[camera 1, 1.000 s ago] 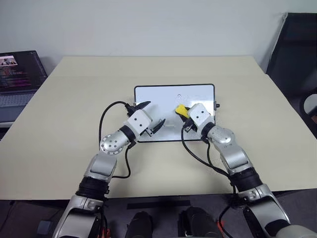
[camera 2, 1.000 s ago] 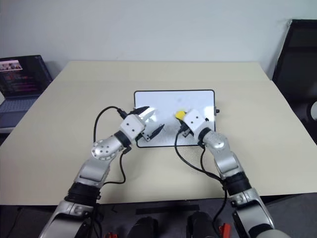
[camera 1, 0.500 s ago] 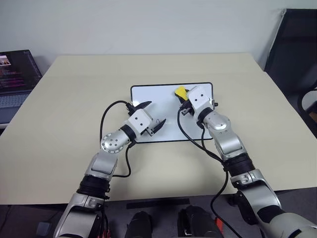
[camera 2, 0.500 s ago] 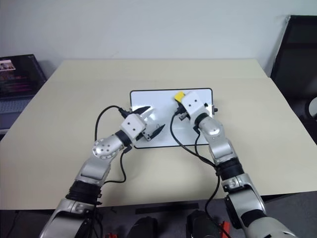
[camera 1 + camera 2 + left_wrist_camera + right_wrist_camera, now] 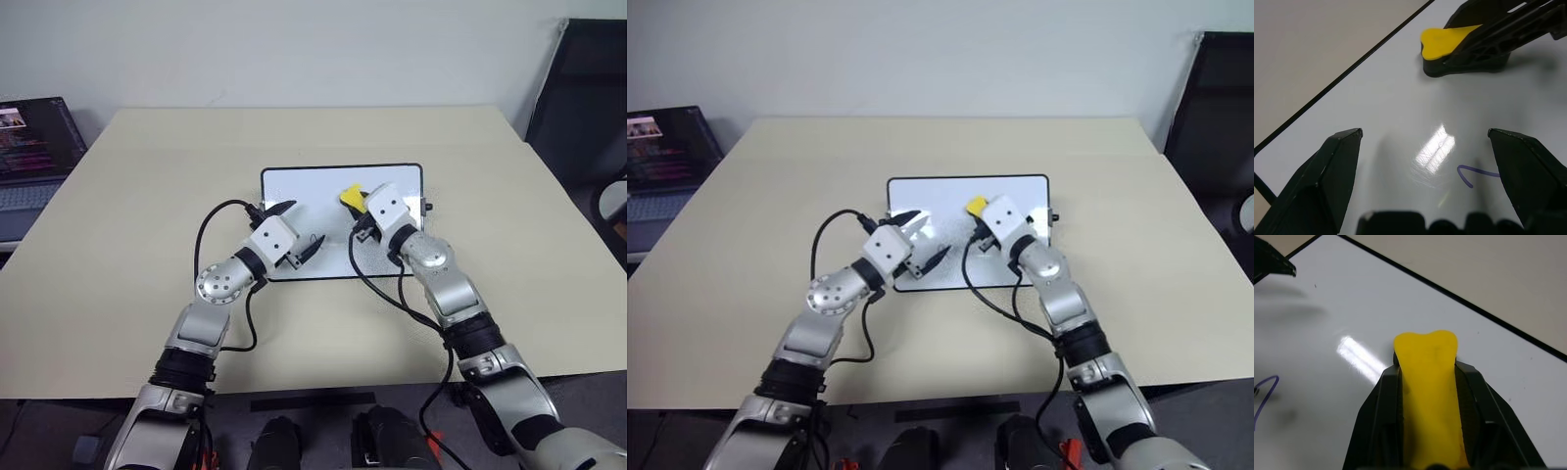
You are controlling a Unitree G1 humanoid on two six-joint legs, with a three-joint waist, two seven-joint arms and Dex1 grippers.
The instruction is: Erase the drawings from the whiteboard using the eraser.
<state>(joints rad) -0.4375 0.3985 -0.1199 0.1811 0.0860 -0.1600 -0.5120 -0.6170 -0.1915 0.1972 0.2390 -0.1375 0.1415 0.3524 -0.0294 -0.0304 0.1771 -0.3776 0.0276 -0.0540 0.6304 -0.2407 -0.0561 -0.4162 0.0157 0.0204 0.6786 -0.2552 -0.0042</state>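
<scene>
The whiteboard (image 5: 323, 211) was seen lying flat near the middle of the beige table (image 5: 127, 225), slightly above the centre of the head-camera frame, its long sides running left to right. The eraser (image 5: 351, 197) was held clamped between the two black fingers of the right gripper (image 5: 359, 208), in the upper right part of the board; in the right wrist view the yellow block (image 5: 1431, 396) was squeezed between both fingers, its free end reaching forward over the glossy white surface. In the left wrist view its black underside appeared to rest on the board, though contact could not be judged with certainty.

The left gripper (image 5: 297, 228) was seen with its fingers spread wide and nothing between them, poised over the lower left part of the board. Its two fingers (image 5: 1327, 171) rose at either side of the left wrist view with white board between them.

Of the drawings, one thin curved purple stroke (image 5: 1475, 173) was visible just ahead of the left gripper, well apart from the eraser; the same stroke (image 5: 1265, 396) showed at the left edge of the right wrist view. Other marks could not be made out.

A laptop (image 5: 29, 162) with a lit screen was seen at the far left edge of the frame, beside the table.
</scene>
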